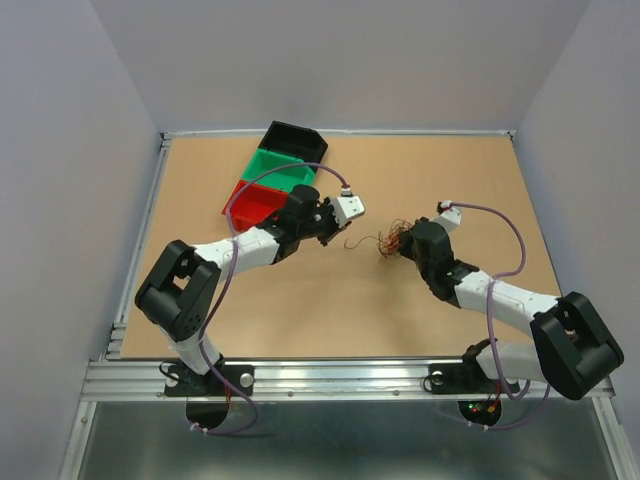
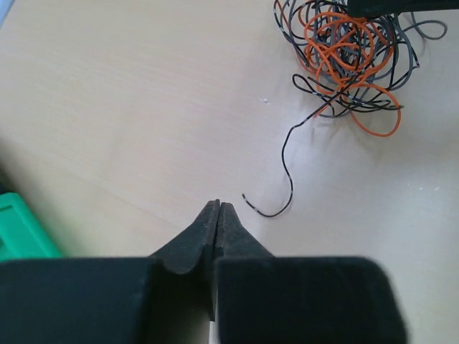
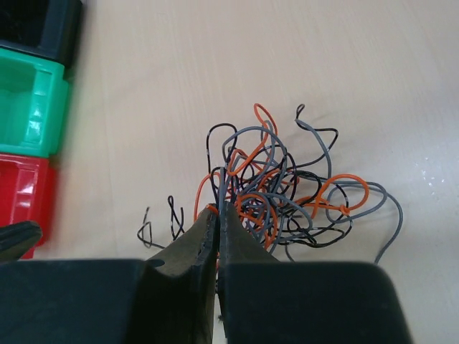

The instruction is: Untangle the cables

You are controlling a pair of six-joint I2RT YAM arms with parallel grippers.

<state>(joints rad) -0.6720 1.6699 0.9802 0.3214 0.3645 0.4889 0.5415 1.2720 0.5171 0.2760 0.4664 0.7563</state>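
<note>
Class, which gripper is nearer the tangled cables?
Right. The right gripper pinches the cables at the clump's near edge; the left gripper sits apart, beside one loose black strand.

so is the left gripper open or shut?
Shut, on nothing. In the left wrist view the left gripper has its fingers pressed together; the loose black strand of the cables lies beyond them, untouched.

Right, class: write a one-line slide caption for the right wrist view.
Right gripper closed on strands at the near edge of the tangled cables; green bin and red bin at left.
</note>
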